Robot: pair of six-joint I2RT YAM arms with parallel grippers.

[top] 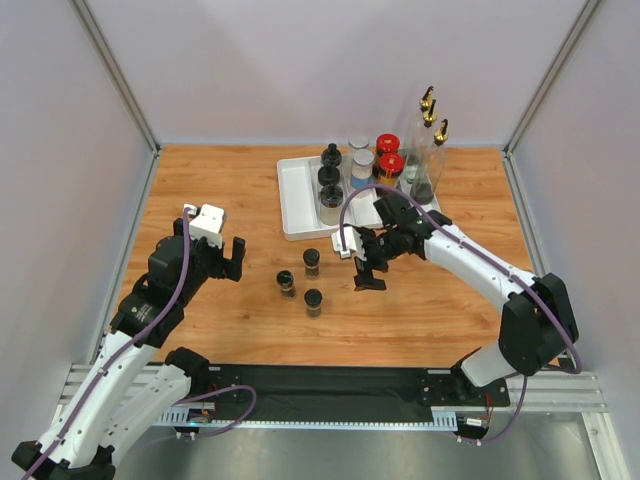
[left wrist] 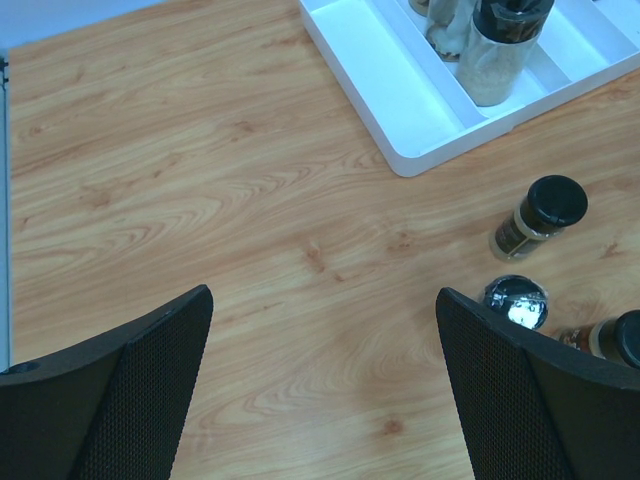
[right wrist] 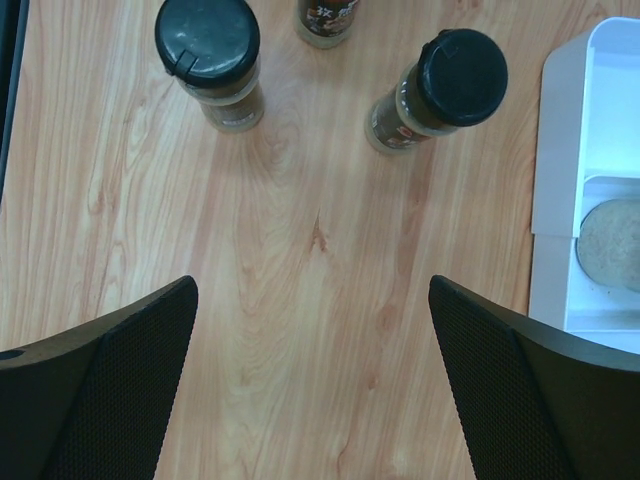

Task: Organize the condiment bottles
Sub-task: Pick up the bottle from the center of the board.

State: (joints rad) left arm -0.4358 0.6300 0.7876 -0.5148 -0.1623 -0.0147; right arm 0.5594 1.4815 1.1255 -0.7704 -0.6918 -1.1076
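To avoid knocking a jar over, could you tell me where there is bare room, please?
Free: the white tray's leftmost compartment; the wood left of the tray; the strip nearer than the three small jars. Crowded: the tray's right compartments and its front edge, by the right gripper.

Three small jars, three tall bottles, one tray.

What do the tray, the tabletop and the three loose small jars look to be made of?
Tray: probably white plastic, smooth with a soft sheen and rounded moulded edges.
Tabletop: wood or wood-look laminate, matt, with clear grain lines; the pictures cannot settle which.
Loose small jars: clear glass or plastic bodies showing brownish contents; black lids, likely plastic, slightly glossy.
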